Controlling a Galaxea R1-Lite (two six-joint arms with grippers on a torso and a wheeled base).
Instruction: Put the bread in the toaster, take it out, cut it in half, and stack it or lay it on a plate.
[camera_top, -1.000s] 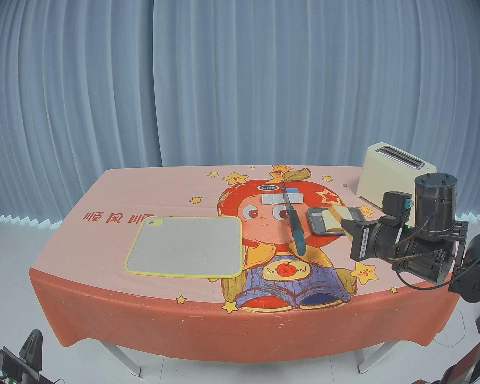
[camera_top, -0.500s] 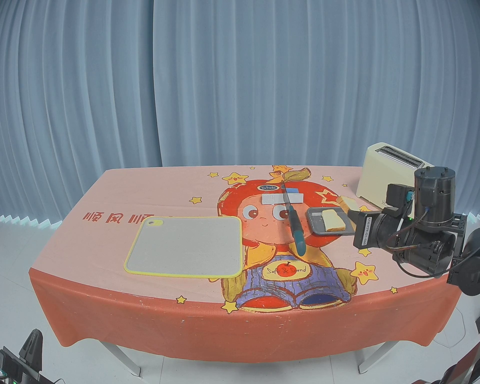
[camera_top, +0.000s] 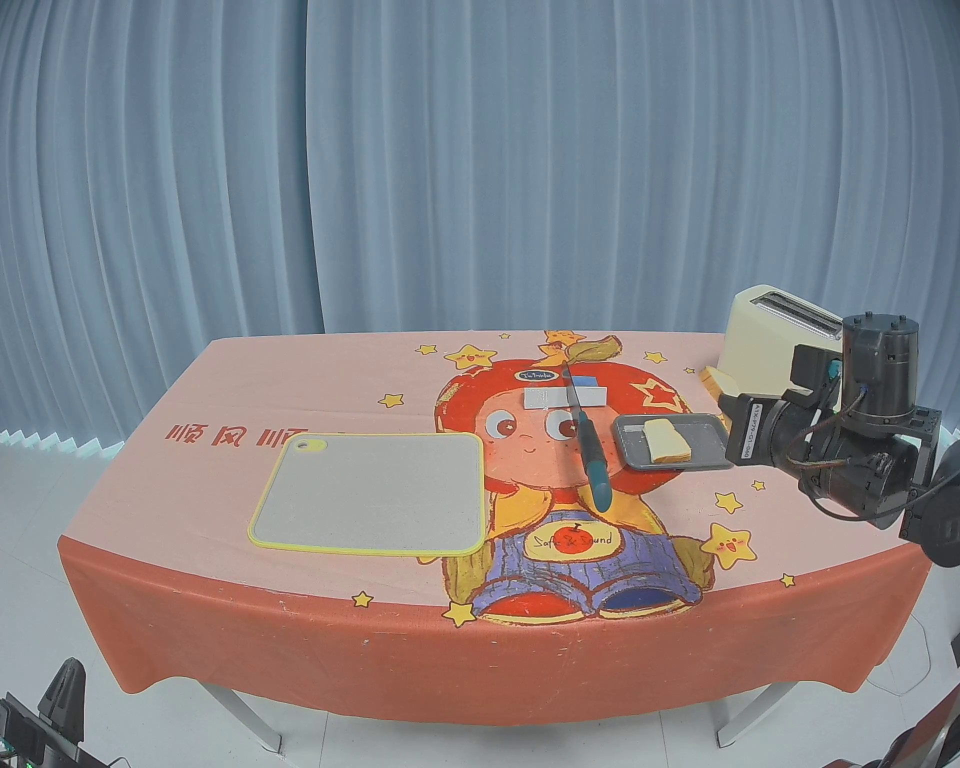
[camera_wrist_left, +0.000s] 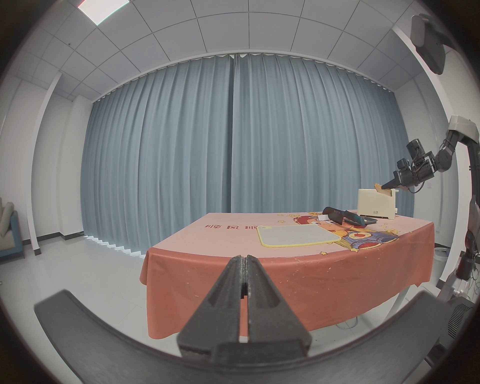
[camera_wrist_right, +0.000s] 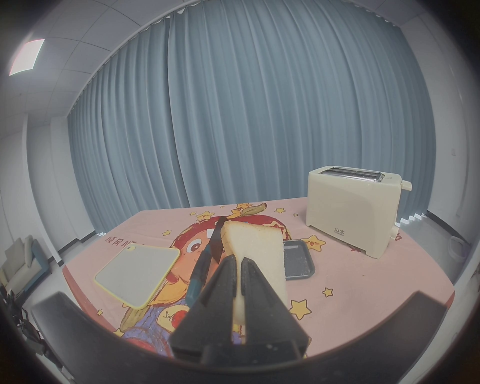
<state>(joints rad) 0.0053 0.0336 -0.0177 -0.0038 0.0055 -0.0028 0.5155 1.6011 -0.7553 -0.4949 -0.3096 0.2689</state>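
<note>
Bread slice (camera_wrist_right: 256, 247) between right fingers (camera_wrist_right: 215, 300)

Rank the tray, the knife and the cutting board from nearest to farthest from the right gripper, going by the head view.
1. Tray, just left of the right gripper, which holds a bread slice.
2. Knife, farther left, beside the tray.
3. Cutting board, farthest left.

Right arm (camera_top: 850, 460): matte black, cylindrical screw-capped joint housing (camera_top: 880, 365), looped black cables (camera_top: 812, 452), teal connector (camera_top: 823, 371) at the housing's 9 o'clock. Left gripper (camera_wrist_left: 244, 261), right gripper (camera_wrist_right: 238, 264): black tapered fingers.
</note>
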